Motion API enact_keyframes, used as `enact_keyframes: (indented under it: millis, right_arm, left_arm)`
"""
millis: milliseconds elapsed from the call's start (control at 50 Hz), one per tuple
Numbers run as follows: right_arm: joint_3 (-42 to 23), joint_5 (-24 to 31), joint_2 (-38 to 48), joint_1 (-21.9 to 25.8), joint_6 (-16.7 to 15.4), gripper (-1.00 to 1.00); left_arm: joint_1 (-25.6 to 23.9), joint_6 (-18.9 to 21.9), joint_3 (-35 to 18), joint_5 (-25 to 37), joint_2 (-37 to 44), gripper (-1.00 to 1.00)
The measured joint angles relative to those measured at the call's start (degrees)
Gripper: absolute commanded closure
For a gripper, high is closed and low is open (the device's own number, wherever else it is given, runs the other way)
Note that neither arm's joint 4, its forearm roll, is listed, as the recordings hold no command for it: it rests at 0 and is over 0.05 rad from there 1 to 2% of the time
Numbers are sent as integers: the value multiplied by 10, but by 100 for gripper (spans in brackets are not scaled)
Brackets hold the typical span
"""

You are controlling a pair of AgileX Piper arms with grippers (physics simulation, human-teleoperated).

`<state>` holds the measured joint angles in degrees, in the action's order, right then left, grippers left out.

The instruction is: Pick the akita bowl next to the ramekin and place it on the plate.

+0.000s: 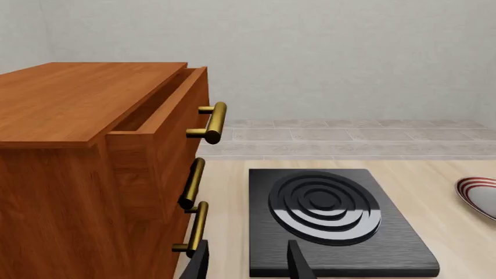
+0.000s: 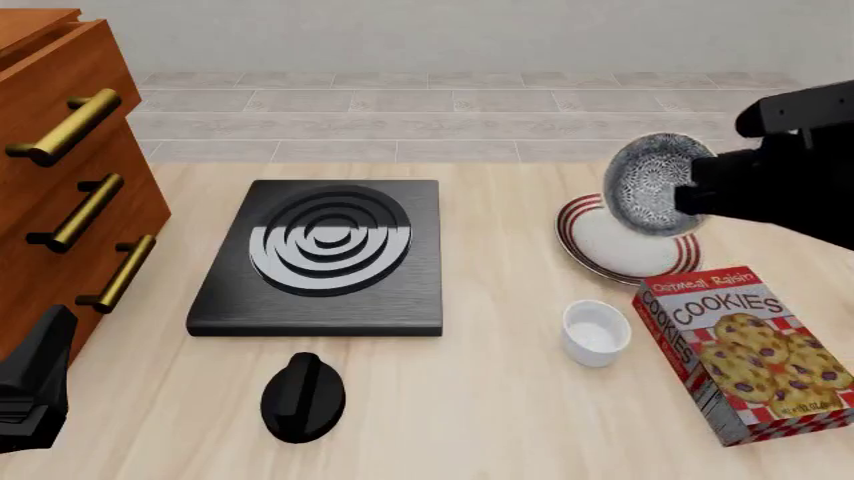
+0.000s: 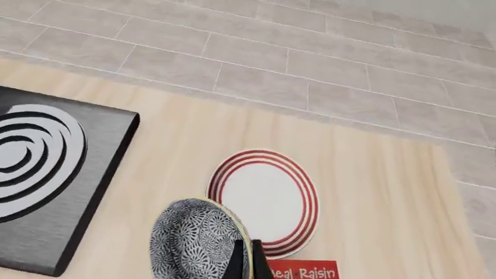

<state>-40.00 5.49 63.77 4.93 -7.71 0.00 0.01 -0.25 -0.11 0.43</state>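
The akita bowl (image 2: 651, 182), speckled black and white, hangs tilted on its side above the plate (image 2: 617, 252), whose rim is striped red and white. My right gripper (image 2: 694, 196) is shut on the bowl's rim. In the right wrist view the akita bowl (image 3: 195, 241) sits against my right gripper (image 3: 248, 263), with the plate (image 3: 263, 197) below and beyond it. The white ramekin (image 2: 595, 331) stands on the table nearer than the plate. My left gripper (image 1: 248, 264) is open and holds nothing, low at the near left (image 2: 34, 385).
A black stove plate (image 2: 327, 255) with a ring burner lies mid-table, a black knob (image 2: 304, 396) in front of it. A wooden drawer cabinet (image 2: 60, 170) with brass handles stands at the left, its top drawer ajar. A cookies box (image 2: 741, 350) lies right of the ramekin.
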Motion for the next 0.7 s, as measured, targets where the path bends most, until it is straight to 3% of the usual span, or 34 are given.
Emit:
enact_keyframes:
  millis: [300, 700]
  right_arm:
    - [-19, -41, 60, -34, 48, 100]
    - [-18, -80, 115, -35, 115, 100]
  left_arm:
    - [0, 0, 0, 0, 0, -100]
    - [0, 0, 0, 0, 0, -100]
